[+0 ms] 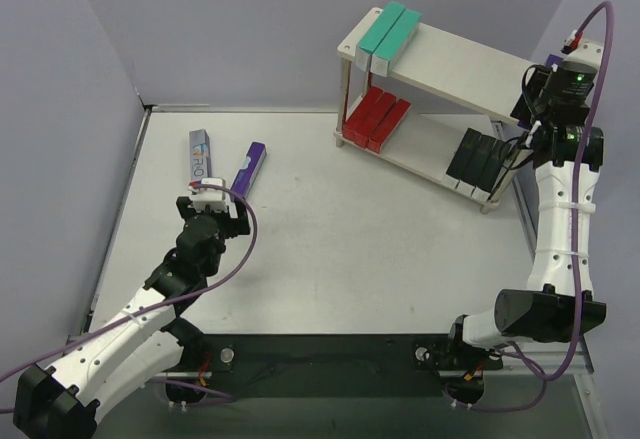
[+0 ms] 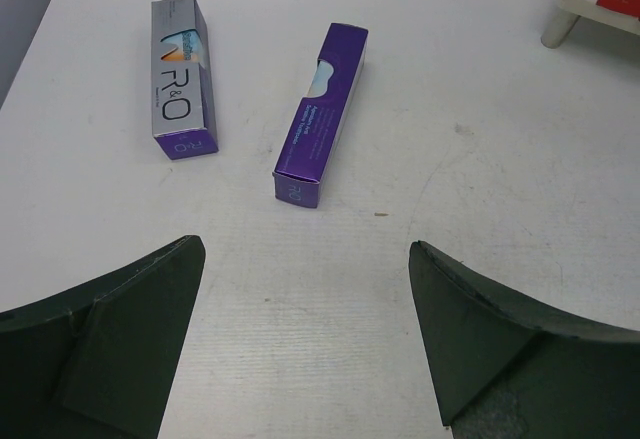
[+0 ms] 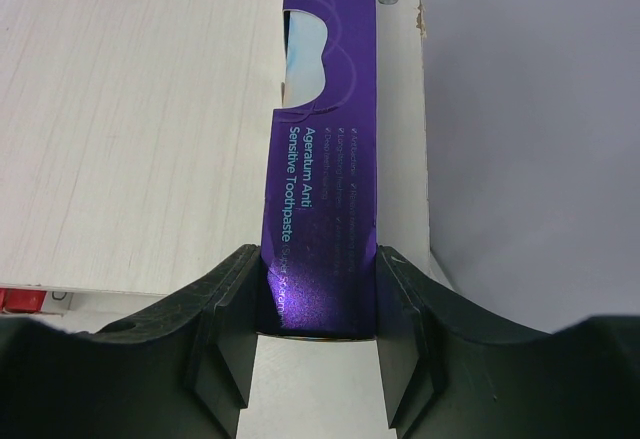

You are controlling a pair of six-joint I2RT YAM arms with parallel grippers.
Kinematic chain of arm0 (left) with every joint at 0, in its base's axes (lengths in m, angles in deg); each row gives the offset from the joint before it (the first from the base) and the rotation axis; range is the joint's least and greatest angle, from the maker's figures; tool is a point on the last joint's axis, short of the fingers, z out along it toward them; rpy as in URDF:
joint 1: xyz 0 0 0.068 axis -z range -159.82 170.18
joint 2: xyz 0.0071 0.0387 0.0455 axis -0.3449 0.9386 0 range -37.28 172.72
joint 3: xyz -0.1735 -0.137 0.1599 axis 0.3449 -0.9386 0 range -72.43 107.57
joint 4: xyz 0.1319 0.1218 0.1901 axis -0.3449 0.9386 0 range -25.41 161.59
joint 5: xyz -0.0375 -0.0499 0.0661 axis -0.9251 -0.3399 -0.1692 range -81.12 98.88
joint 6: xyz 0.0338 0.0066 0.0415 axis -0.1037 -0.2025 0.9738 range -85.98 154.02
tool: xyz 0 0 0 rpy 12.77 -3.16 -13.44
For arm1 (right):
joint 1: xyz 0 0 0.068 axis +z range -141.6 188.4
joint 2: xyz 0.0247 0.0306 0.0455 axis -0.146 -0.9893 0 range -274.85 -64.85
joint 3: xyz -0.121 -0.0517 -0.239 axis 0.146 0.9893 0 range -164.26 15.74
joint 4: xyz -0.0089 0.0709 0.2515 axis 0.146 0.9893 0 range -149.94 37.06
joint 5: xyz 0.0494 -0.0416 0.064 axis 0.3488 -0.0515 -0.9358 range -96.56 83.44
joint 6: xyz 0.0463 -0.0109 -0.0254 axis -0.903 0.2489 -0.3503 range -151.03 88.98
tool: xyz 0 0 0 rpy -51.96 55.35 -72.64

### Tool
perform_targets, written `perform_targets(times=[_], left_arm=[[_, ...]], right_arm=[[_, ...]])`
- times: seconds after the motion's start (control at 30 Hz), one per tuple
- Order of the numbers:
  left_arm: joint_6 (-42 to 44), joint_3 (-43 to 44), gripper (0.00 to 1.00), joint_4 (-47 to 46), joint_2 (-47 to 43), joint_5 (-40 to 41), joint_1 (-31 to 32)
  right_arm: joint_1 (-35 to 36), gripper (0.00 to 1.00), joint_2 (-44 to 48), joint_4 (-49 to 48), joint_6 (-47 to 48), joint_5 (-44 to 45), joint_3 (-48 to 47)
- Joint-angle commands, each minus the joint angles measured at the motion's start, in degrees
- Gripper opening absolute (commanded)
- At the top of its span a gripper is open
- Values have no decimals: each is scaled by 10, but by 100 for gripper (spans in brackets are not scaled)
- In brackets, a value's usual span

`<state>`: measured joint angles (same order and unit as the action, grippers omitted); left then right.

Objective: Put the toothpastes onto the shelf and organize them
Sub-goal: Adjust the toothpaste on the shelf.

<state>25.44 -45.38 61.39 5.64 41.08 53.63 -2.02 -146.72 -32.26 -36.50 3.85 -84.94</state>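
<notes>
**Item:** held carton [image 3: 325,159], purple.
**Right pincer** [image 3: 318,294]: clenched on the carton's near end. The rest juts forward over the right edge of the shelf [image 3: 150,129] top board.
**Handling:** probably light, stiff card, glossy and crushable. Best gripped across the narrow sides.
**Left pincer** [image 2: 305,289]: released, empty. Silver carton [image 2: 178,79] lies ahead-left and purple carton [image 2: 322,114] straight ahead, both flat and apart.

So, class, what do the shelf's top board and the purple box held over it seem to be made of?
Top board: probably wood or wood-look laminate, matt, pale with fine grain lines. Purple box: likely printed card, glossy, with sharp folded edges and a sheen.
</notes>
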Motion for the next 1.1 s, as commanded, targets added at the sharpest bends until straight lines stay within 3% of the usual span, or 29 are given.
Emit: perform_targets(times=[0.0, 1.0, 1.07], left_arm=[[0, 6, 95, -25, -4, -9, 3], [0, 5, 95, -26, -6, -12, 3], [0, 5, 95, -26, -5, -11, 2]], right_arm=[[-8, 35, 7, 29, 13, -7, 17], [-29, 35, 12, 28, 10, -24, 21], [-30, 39, 14, 28, 9, -28, 18]])
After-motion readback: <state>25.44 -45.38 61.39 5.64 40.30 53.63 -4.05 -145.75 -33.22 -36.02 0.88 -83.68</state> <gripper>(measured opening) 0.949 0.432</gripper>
